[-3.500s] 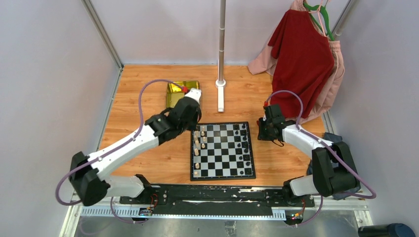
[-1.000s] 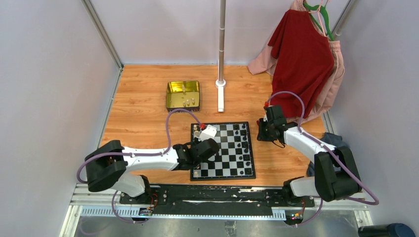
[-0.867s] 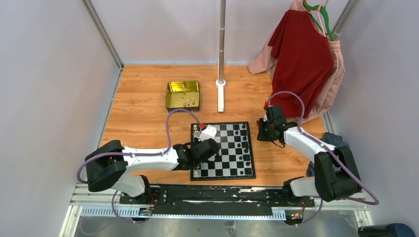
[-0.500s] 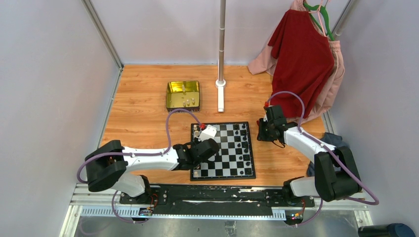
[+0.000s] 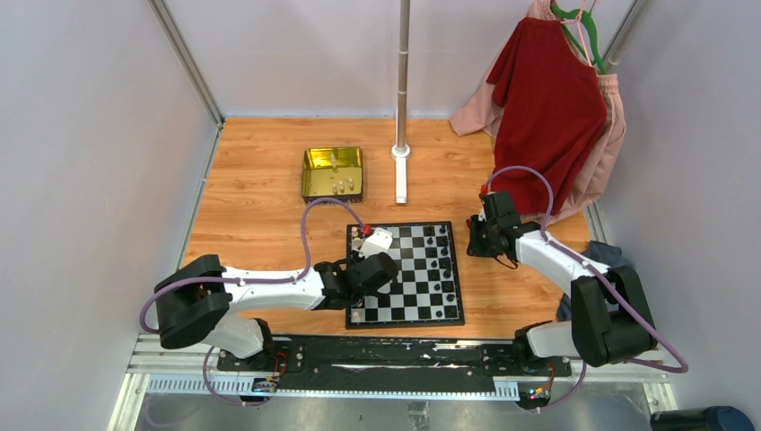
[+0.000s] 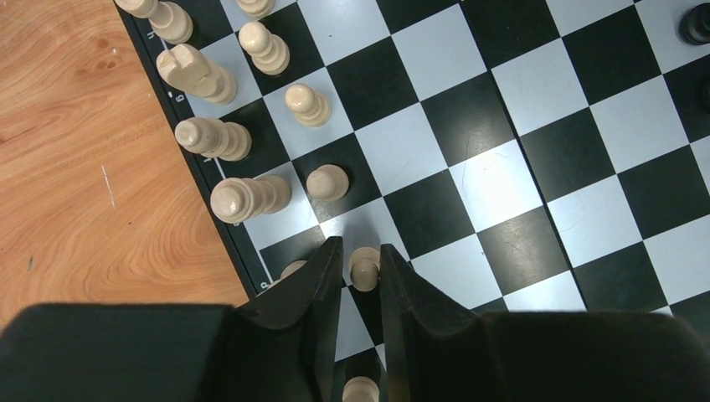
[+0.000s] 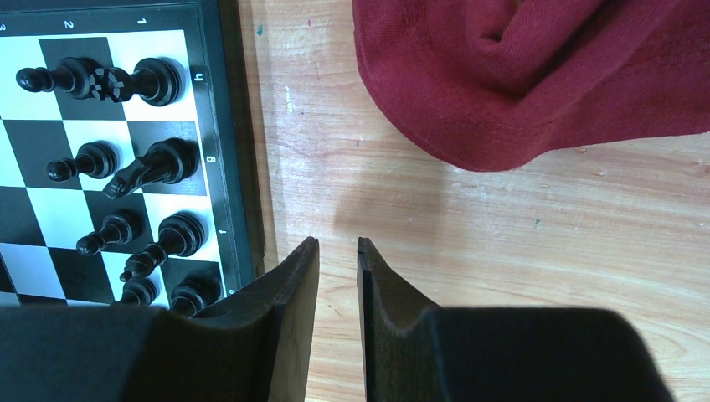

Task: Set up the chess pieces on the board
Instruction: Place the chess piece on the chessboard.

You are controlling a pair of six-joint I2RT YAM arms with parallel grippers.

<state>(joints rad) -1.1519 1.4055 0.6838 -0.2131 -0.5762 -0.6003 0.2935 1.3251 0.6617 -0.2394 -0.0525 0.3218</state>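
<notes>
Wood-grain table [image 5: 260,206] lay under everything, with the board [image 5: 417,289] in the middle, just ahead of the two arm bases. Cream chessmen [image 6: 201,74] stood crowded along the board's 9 o'clock edge and black chessmen [image 7: 159,163] along its 3 o'clock edge.

The left gripper [image 6: 360,244] hung low over the cream side. Its jaws were parted only narrowly around one cream pawn [image 6: 364,268] standing on the board, with a sliver of square showing beside the pawn. Cream neighbours hemmed it in: another pawn sat one square off at its 11 o'clock, and a piece was half hidden behind one finger.

The right gripper [image 7: 337,243] waited off the board's 3 o'clock edge over bare wood, its jaws apart and holding nothing. A red shirt [image 5: 547,108] drooped close by, at about 1 o'clock from it.

From the board, a gold tin [image 5: 310,171] holding a few pale pieces [image 5: 339,187] sat at 11 o'clock, close by. A metal pole [image 5: 402,81] rose at 12 o'clock.
</notes>
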